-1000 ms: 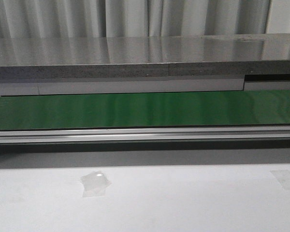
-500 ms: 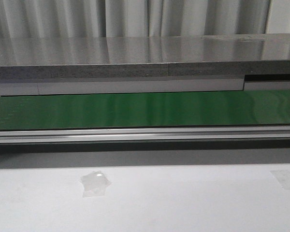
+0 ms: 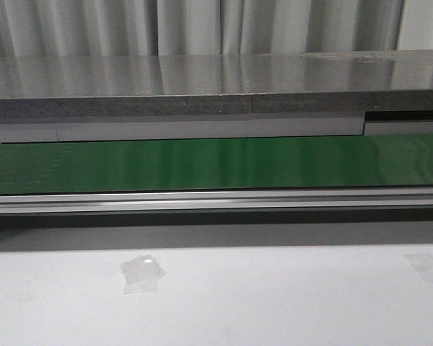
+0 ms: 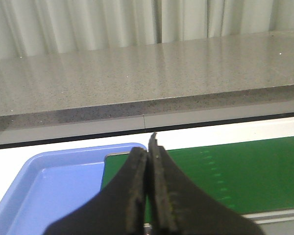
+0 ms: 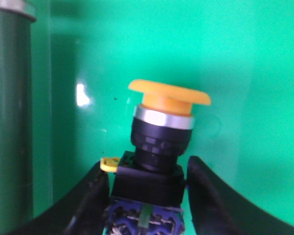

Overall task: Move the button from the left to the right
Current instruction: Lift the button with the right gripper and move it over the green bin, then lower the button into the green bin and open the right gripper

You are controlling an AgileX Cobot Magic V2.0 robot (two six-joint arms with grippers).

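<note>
Front view. Green conveyor belt (image 3: 216, 164) running the full width, aluminium rail (image 3: 216, 200) along its near edge, grey stone shelf (image 3: 216, 79) behind, curtain at the back. White bench (image 3: 274, 303) in the foreground with a scrap of clear tape (image 3: 142, 274) left of centre and another at the right edge. No arm, no claw, no button in this view; belt and bench show open room end to end.

Left wrist view. Left claw (image 4: 148, 196): fingers pressed together, nothing between them. Beyond it, a blue tray (image 4: 44, 181), the part in view empty, lying beside the end of the green belt. Grey shelf edge and curtain behind.

Right wrist view. Right claw (image 5: 148, 193): fingers closed against the black body of the button (image 5: 159, 147), one each side; orange-yellow cap points away from the camera and is free. Green surface fills the background; whether the button rests on it or is lifted cannot be told. A dark green cylinder (image 5: 10, 122) stands just beside, on the side of the yellow tab; the other side is open.

Progress, as judged: grasp made; release remains. Where along the belt this is cannot be told.
</note>
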